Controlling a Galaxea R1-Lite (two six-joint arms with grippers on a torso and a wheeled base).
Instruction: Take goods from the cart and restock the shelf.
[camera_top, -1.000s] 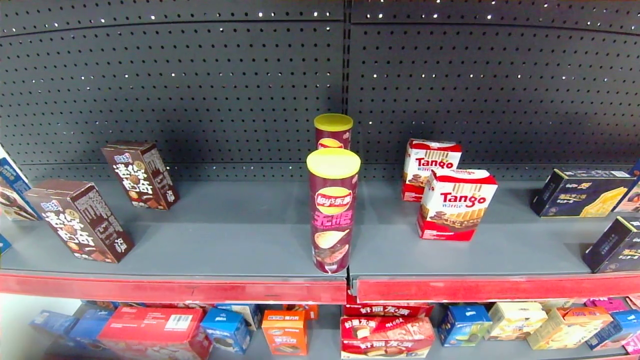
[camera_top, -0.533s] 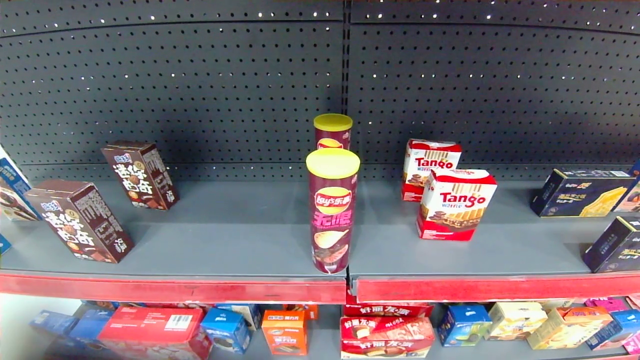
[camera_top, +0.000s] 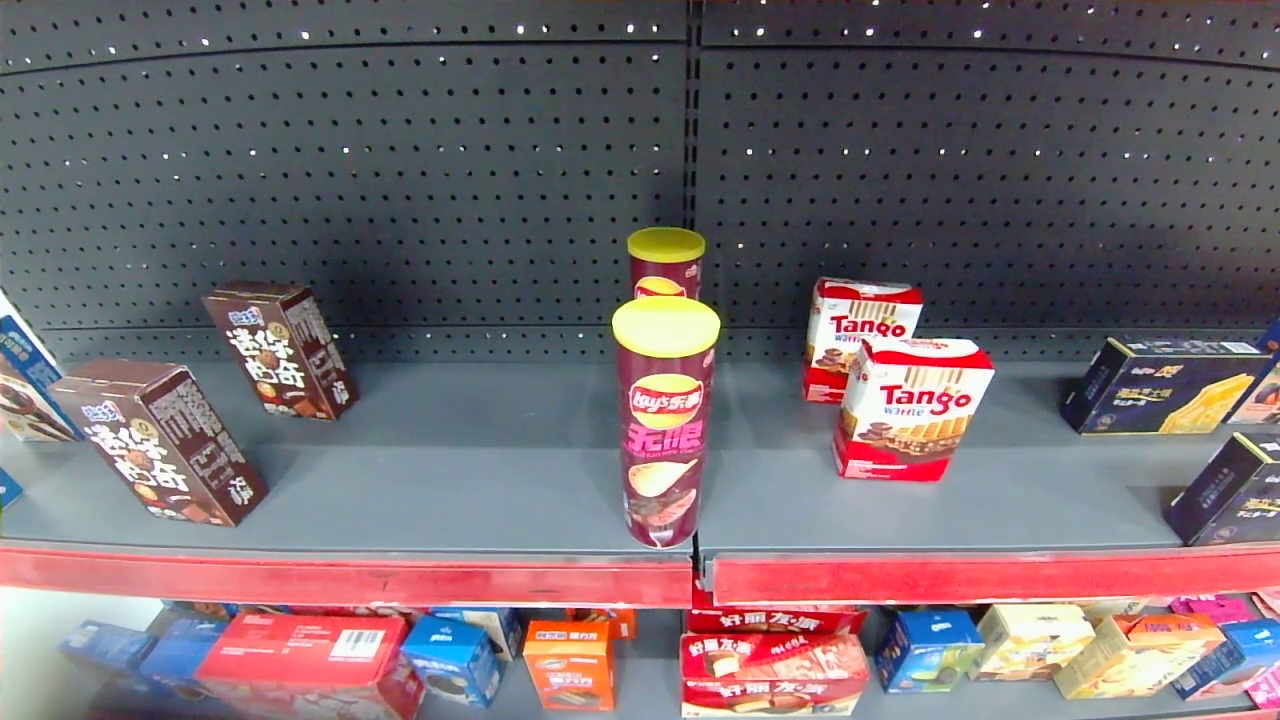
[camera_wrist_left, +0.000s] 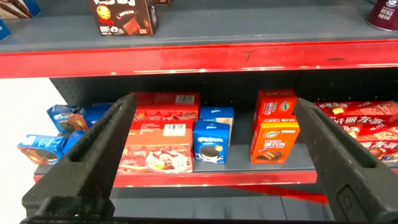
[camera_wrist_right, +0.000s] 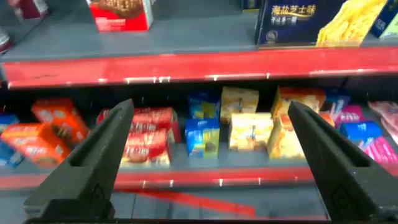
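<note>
Two maroon chip cans with yellow lids stand in the middle of the grey shelf, one at the front edge, the other behind it. Brown cookie boxes stand to the left, red and white wafer boxes to the right. My left gripper is open and holds nothing, facing the lower shelf below the red shelf lip. My right gripper is open too, with nothing in it, facing the lower shelf's boxes.
Dark blue boxes sit at the shelf's far right. The lower shelf holds several red, blue, orange and yellow boxes. A perforated back panel closes the shelf. Bare shelf lies between the cookie boxes and the cans.
</note>
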